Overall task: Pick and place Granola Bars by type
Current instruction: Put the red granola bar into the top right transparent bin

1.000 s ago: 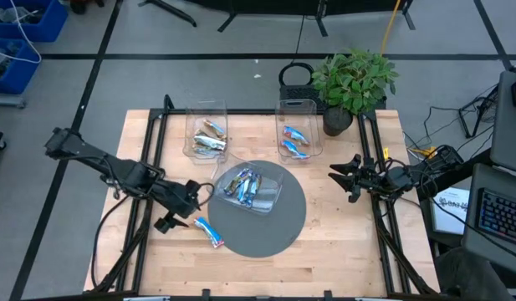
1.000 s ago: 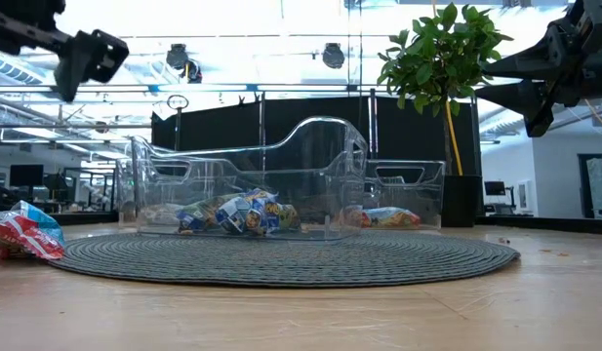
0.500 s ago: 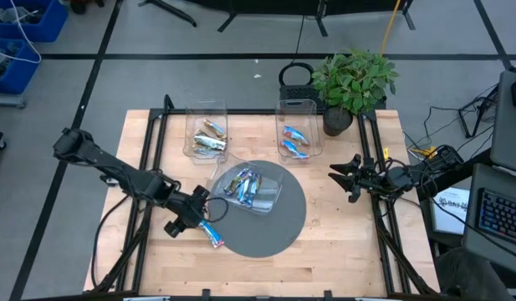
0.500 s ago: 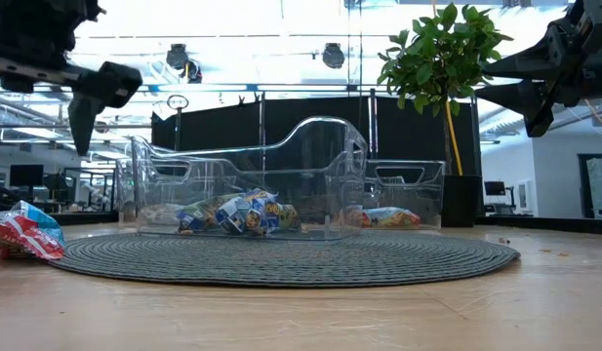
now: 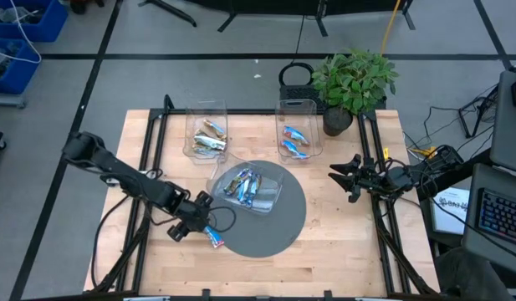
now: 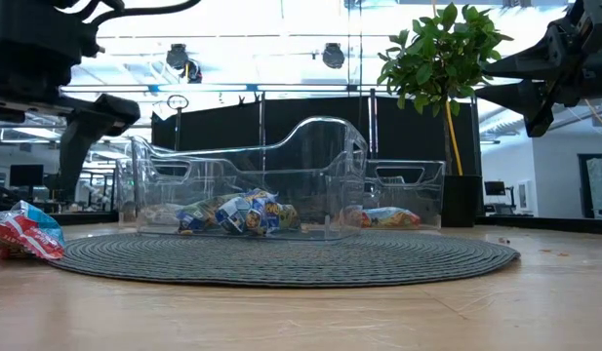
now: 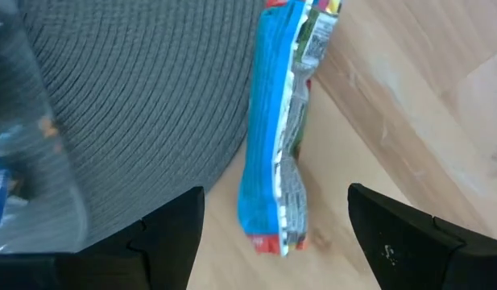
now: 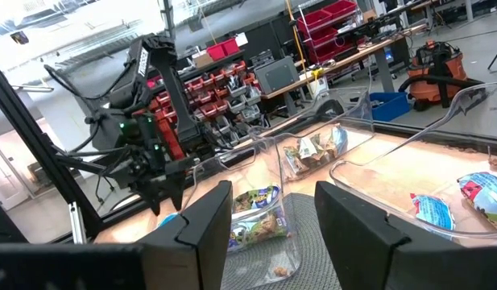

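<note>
A bright blue granola bar [image 7: 279, 137] with a red end lies flat at the near-left edge of the round grey mat [image 5: 283, 226], its one end on the wood; it also shows in the high view [image 5: 213, 237] and the low view [image 6: 22, 232]. My left gripper [image 7: 276, 242] hangs open just above it, pointing steeply down, one finger on each side of the bar's far-left end, touching nothing. More granola bars lie in a clear bin [image 5: 249, 186] on the mat and in two far bins [image 5: 206, 136] [image 5: 296, 138]. My right gripper [image 5: 345, 178] waits open at the table's right.
A potted plant [image 5: 351, 84] and a black basket [image 5: 296, 77] stand at the far right of the table. Black frame rails [image 5: 149, 167] run along the left and right sides. Bare wood lies along the near edge.
My left gripper has come down and toward the table's near-right, over the blue bar at the mat's edge, tipping to point more steeply down. Its fingers stay apart. The bar has kept its place.
</note>
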You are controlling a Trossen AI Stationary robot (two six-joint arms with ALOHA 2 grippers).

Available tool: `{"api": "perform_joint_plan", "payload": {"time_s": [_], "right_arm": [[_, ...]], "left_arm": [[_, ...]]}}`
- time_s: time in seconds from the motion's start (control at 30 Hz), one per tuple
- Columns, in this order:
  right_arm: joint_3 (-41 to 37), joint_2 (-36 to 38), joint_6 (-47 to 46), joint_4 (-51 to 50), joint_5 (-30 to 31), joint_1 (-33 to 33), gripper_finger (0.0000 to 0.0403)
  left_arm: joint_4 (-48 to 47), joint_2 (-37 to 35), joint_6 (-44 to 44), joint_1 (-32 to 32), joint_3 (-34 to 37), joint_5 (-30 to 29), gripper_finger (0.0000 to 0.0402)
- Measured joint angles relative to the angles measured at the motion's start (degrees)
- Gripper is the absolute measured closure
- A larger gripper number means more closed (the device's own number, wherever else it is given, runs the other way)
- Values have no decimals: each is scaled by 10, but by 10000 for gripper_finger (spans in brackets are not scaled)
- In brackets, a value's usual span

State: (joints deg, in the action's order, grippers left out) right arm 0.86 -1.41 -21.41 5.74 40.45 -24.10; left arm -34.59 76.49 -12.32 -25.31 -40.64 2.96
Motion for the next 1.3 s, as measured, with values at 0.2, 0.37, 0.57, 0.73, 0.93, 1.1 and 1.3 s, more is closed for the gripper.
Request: {"api": "perform_joint_plan", "payload": {"time_s": [0.2,0.37,0.57,0.73,0.93,1.1,1.3], "right_arm": [[0,0,0,0,0,0,232],[0,0,0,0,0,0,232],[0,0,0,0,0,0,232],[0,0,0,0,0,0,232],[0,0,0,0,0,0,232],[0,0,0,0,0,0,232],[0,0,0,0,0,0,232]], "left_arm": [[38,29,9,-11,0,-5,94],[56,61,9,-11,0,-14,94],[63,99,7,-11,0,-15,94],[65,114,24,-10,-2,-9,99],[77,114,37,-11,-2,-12,190],[86,114,75,-10,-1,-29,305],[104,115,79,-11,-1,-31,385]]}}
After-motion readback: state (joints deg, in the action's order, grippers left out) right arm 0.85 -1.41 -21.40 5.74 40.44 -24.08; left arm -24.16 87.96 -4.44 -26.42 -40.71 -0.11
